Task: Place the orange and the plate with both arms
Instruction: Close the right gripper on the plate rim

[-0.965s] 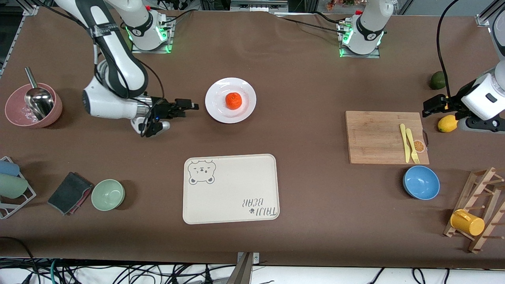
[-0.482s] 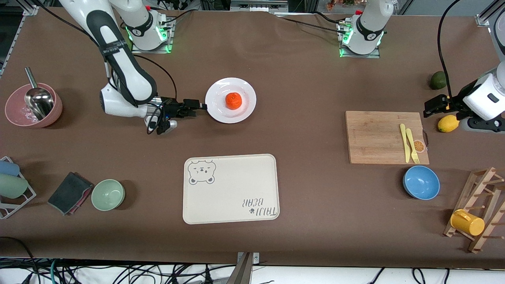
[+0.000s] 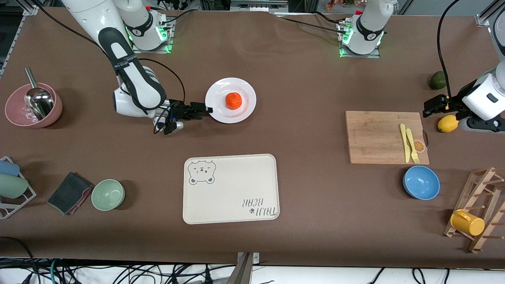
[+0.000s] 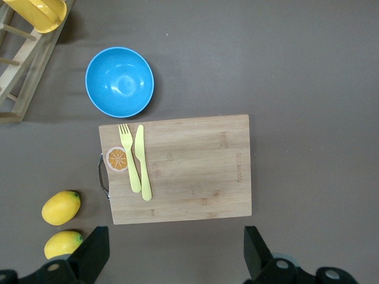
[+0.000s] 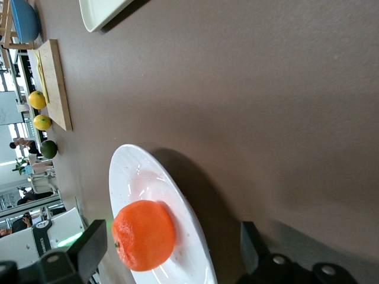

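Your right pincer sitting wide open at the plate rim, gripping nothing, orange lying on the plate mid-counter, your left pincer waiting open, empty, over the cutting board

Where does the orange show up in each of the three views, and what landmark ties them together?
Front view: the orange sits on the white plate, farther from the camera than the bear tray.
Right wrist view: the orange sits low in the picture, on the plate.
Left wrist view: not in it.
Shared landmark: the wooden cutting board appears in all three.
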`<state>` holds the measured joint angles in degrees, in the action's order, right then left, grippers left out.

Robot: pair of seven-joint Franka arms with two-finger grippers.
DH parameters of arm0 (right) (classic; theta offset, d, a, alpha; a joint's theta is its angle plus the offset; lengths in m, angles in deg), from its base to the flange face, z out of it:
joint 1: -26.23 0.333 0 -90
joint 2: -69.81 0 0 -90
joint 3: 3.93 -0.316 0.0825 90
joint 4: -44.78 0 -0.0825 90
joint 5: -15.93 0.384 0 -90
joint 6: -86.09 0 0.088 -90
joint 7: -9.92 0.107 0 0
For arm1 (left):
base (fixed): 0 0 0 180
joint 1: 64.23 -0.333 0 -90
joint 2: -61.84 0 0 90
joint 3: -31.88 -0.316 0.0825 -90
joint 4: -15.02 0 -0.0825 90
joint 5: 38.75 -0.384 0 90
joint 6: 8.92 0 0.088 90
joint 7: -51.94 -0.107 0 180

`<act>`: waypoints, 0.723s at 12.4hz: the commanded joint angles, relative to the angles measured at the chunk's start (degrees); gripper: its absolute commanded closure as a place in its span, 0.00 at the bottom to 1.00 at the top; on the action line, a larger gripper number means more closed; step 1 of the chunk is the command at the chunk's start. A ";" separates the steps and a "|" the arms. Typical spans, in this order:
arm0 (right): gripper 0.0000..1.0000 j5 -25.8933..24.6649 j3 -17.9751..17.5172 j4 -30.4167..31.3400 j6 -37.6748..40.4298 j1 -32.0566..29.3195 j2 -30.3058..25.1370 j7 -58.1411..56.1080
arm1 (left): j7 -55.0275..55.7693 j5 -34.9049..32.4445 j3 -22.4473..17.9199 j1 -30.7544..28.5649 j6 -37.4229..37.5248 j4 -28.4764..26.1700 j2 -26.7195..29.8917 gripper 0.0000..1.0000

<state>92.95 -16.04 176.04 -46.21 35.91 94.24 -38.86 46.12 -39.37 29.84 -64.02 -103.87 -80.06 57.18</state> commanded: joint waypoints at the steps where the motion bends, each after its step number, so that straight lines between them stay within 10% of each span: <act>1: 0.00 3.22 -1.69 1.27 -1.91 -0.28 0.00 -2.63 | -0.07 -1.40 -0.06 0.40 -0.41 -0.11 0.26 0.00; 9: 0.21 8.58 -1.96 5.93 -2.00 -0.28 -0.52 -11.78 | 0.02 -1.40 -0.06 0.49 -0.32 -0.11 0.26 0.00</act>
<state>100.30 -17.27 180.29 -47.45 36.01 94.76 -49.13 46.12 -39.37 29.84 -63.95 -103.87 -80.06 57.18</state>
